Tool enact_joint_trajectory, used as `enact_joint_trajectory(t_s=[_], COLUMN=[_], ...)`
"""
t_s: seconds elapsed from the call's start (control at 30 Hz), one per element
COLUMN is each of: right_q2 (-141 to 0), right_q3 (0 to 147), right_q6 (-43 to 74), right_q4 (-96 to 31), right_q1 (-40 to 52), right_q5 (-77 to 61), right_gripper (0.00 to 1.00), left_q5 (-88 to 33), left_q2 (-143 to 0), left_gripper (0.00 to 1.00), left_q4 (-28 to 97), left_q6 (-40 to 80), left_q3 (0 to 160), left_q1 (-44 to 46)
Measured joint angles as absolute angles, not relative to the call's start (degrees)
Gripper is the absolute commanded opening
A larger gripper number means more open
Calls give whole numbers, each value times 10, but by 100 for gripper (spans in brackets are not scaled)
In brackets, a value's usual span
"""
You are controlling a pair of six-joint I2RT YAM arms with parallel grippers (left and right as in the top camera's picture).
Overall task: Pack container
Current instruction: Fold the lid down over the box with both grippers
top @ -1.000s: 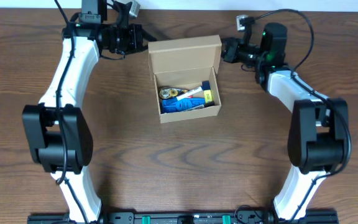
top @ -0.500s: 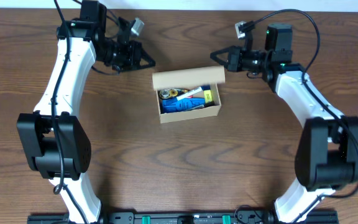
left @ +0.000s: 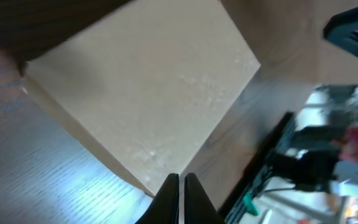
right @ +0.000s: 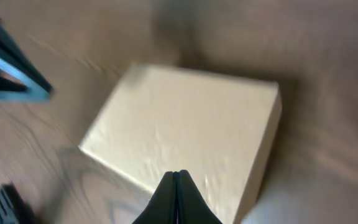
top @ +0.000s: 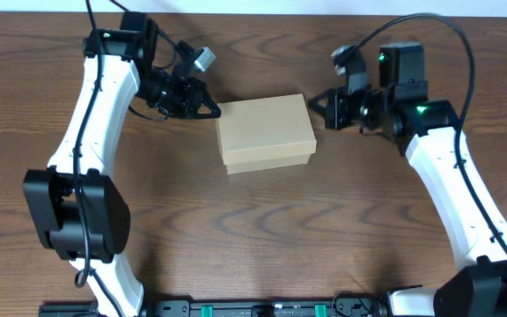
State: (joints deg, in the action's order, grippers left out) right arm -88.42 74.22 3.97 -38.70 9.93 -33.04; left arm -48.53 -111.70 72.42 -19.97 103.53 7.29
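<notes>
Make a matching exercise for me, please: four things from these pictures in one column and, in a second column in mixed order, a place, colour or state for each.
Column 1
1. container
2. left gripper
3. right gripper
4. table

Column 2
a. dark brown wood grain
b. shut, at the container's far corner on the overhead picture's left
c. tan, lid closed
d. shut, at the container's far corner on the overhead picture's right

Pairs: 1-c, 2-b, 3-d, 4-a

Overhead sharp, evenly lit; wrist views blurred, glare.
</notes>
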Motion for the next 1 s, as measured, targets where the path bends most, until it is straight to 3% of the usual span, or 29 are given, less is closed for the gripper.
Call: enact_joint_trajectory(t_s=[0.33,0.73,1.0], right_q2=[-888,-888,-888], right_q3=[699,591,581], right_q6=[20,18,18], right_q4=[-413,-322,-320], right_q1=[127,128,128], right_q5=[-267,-248,-244], right_gripper=[1,1,1], left_q5=[-380,-360,-366], left_q2=[-1106,-1106,-1106], left_gripper=[6,6,6], left_q4=[706,600,596], left_q6=[-208,-172,-152], left_q3=[1016,874,867], left_q1=[158,161,161])
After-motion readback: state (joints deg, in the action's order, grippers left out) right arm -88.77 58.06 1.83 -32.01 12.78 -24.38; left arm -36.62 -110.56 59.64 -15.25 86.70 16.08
